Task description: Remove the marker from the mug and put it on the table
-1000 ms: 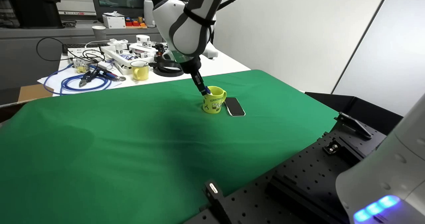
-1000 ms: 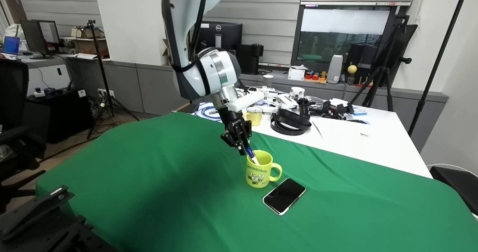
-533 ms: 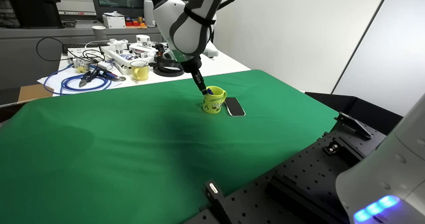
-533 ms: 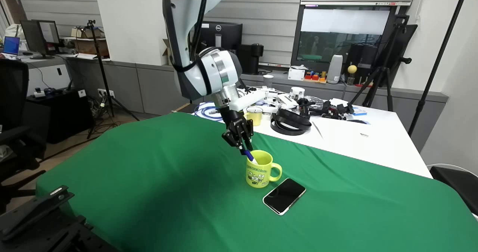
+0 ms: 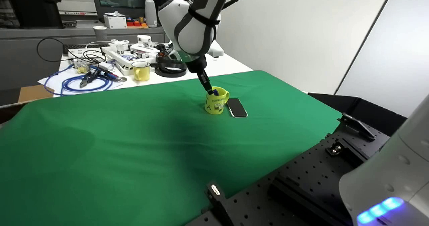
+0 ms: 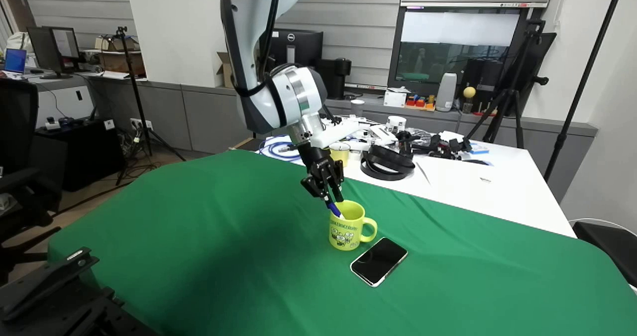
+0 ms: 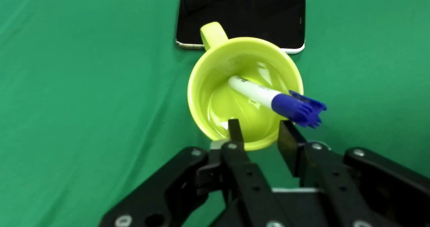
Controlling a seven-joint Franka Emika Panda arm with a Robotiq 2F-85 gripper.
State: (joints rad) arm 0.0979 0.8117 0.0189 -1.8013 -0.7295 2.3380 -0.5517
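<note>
1. the marker is leaning in the mug, with its blue cap above the rim; it is not yet on the table.
2. your gripper is spread and empty; the blue cap lies outside the gap, just beside one of the fingers.
3. compared with one second ago, both exterior views show gripper and mug slightly shifted, and the marker sits lower. this suggests that you push rather than grasp; probably you need to line up again.
4. the small print on the marker and the lettering on the mug cannot be read.
5. beside the mug lies a phone; further behind, a monitor bears a dell logo.
</note>
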